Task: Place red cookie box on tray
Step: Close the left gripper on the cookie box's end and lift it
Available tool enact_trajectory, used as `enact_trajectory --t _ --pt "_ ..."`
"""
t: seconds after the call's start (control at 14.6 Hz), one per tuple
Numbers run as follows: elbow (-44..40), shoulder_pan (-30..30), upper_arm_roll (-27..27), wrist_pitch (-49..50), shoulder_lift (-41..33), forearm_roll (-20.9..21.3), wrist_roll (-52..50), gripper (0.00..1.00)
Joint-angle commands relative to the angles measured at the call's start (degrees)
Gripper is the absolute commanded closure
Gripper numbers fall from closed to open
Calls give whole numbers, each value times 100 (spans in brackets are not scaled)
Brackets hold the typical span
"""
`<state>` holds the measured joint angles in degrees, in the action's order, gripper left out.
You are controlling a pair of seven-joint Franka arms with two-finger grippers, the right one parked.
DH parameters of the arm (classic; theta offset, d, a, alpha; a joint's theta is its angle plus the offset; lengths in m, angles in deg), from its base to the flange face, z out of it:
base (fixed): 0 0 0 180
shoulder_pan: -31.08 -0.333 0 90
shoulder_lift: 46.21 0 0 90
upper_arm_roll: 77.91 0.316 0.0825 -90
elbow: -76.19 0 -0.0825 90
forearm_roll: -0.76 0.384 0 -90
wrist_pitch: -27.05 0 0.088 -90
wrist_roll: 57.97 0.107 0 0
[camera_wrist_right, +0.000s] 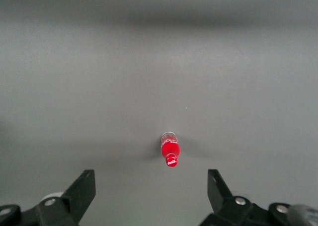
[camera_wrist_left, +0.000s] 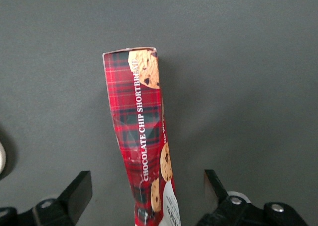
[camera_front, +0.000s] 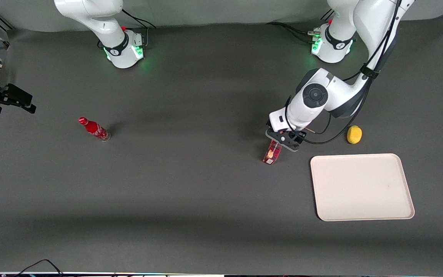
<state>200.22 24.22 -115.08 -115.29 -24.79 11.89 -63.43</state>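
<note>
tool (camera_front: 282,141) open, fingers (camera_wrist_left: 74,193) spread wide either side of red cookie box (camera_wrist_left: 140,151), not touching: straddle looks like set-up for pinch across narrow width. box on worktop (camera_front: 190,184), at about 10 o'clock from tray (camera_front: 362,187), near but apart. carton long, flat, glossy plaid; tray smooth cream, low rim, rounded corners.
</note>
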Motion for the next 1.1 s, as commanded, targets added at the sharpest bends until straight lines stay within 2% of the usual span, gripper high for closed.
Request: enact_trajectory --t 0.0,0.21,0.34,0.41,0.55,0.62,0.89,1.03 --pt "51 264 307 -416 248 415 -271 0" --pt "60 343 377 -452 353 995 -762 0" --pt "60 361 395 -522 476 1137 -939 1" --pt "78 352 404 -627 520 1146 -948 9" --pt "104 352 448 -663 538 1146 -948 31" --pt "113 352 448 -654 538 1146 -983 50" --pt "218 308 448 -654 538 1076 -1097 100" --pt "210 326 439 -628 538 1084 -1465 100"
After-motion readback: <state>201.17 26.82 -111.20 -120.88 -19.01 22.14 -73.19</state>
